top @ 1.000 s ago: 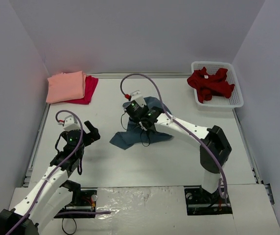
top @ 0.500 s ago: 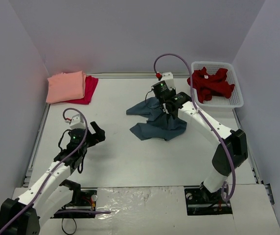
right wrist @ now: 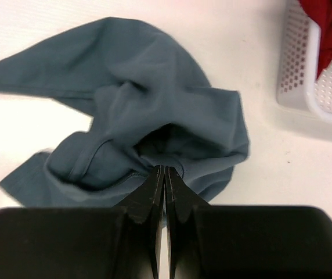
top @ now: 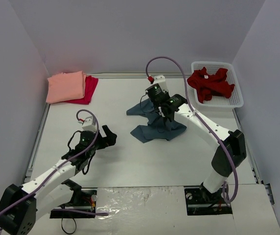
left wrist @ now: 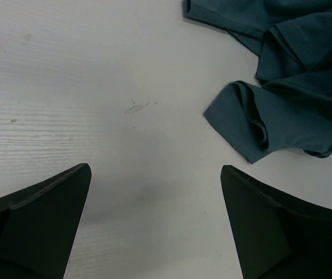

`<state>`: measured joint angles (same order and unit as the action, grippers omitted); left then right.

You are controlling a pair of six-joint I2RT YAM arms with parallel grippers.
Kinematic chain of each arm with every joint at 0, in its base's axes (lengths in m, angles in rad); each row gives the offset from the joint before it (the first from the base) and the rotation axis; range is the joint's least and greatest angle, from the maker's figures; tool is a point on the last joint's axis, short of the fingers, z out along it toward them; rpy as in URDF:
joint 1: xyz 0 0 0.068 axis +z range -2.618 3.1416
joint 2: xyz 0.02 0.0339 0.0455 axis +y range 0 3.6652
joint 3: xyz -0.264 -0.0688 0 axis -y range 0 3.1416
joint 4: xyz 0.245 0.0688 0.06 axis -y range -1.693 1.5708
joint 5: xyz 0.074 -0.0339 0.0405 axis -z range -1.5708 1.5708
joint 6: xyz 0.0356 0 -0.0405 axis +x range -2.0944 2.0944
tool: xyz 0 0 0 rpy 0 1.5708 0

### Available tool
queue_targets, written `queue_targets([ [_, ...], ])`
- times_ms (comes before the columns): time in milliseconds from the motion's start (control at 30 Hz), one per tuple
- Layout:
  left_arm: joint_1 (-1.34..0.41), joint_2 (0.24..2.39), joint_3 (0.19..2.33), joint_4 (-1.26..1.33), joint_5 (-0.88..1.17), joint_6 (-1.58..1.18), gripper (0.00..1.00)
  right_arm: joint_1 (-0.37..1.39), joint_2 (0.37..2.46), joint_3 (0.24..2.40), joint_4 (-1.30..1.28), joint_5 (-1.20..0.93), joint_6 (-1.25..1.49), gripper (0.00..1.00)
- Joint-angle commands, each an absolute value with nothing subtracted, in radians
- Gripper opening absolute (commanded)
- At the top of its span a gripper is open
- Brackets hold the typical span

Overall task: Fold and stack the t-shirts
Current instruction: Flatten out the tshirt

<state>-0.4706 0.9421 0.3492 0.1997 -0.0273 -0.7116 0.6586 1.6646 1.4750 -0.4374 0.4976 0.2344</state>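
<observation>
**Surface** (top: 130,161): The slate-blue t-shirt lies crumpled near its centre. A bunched garment dragged across it can pick up further folds; spread the garment before any fold is attempted.

**Slate-blue t-shirt** (top: 157,128): This is the largest garment. It is in a heap, with one sleeve or corner trailing toward the far left and a doubled-over lobe nearest the left arm. Probable fault: lifting from a single interior point raises a cone of cloth rather than an edge, so hem and shoulders cannot be located.

**Salmon-pink t-shirt** (top: 65,86) on **crimson t-shirt** (top: 90,88): These are folded and stacked at the far left corner, well apart from the work. A sloppy transfer of the next garment could push this stack askew.

**Dark red t-shirt** (top: 211,83): This garment is unfolded in the basket (top: 235,100), near the right arm (top: 203,127). A wide swing of the arm could snag the basket rim.

**Right jaws:** These are pressed together, over the middle of the slate-blue t-shirt (right wrist: 154,116). Whether they hold any cloth, and how many layers, cannot be determined. A thin pinch may slip; a multi-layer pinch will prevent the cloth from opening.

**Left jaws:** These stand wide apart and hold nothing. They are over bare surface, with the shirt's nearest lobe (left wrist: 253,122) ahead and to one side. A late or off-target second grasp leaves the garment unsupported.
</observation>
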Motion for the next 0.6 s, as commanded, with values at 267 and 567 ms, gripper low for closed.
queue_targets([
  [267,-0.480,0.736,0.440,0.060,-0.222,-0.670,0.94,0.905,1.811,1.788,-0.446,0.376,0.204,0.00],
  [567,-0.480,0.626,0.451,-0.073,-0.299,-0.652,0.94,0.957,2.055,2.176,-0.502,0.333,0.141,0.00],
])
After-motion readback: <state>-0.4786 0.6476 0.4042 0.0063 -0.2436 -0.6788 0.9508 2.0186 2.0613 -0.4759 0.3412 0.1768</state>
